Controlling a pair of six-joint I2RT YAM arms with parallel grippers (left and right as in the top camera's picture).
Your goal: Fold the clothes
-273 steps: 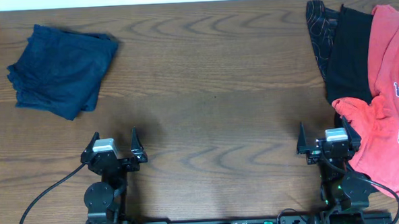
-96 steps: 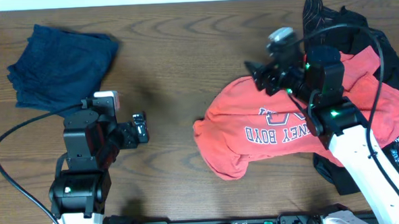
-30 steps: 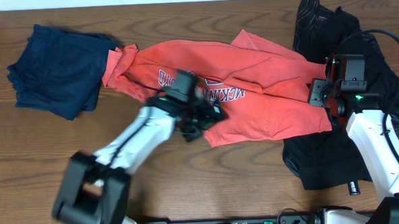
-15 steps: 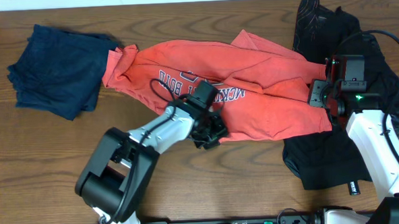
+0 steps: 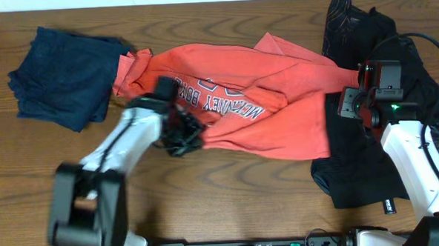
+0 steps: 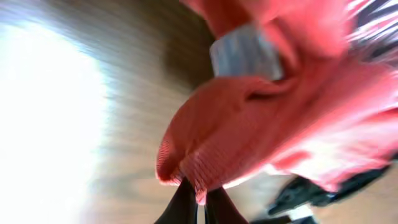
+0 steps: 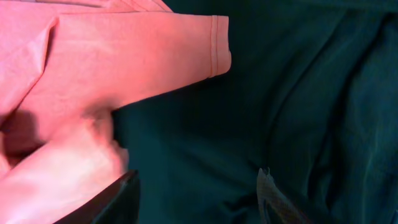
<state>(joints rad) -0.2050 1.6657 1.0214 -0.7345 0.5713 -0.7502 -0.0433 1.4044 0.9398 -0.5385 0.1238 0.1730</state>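
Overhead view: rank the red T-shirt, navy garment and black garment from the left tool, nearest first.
1. Red T-shirt, centre, pinched in the left tool.
2. Navy garment, upper left.
3. Black garment, far right.

A brown wood-grain table (image 5: 230,204) spans the view

Your L arm (image 5: 124,146) stretches fwd and inward, L gripper (image 5: 181,132) pinched tight on T-shirt (image 5: 294,127). R arm (image 5: 410,159) is bent at far right, R gripper (image 7: 196,196) w/ jaws partly open.
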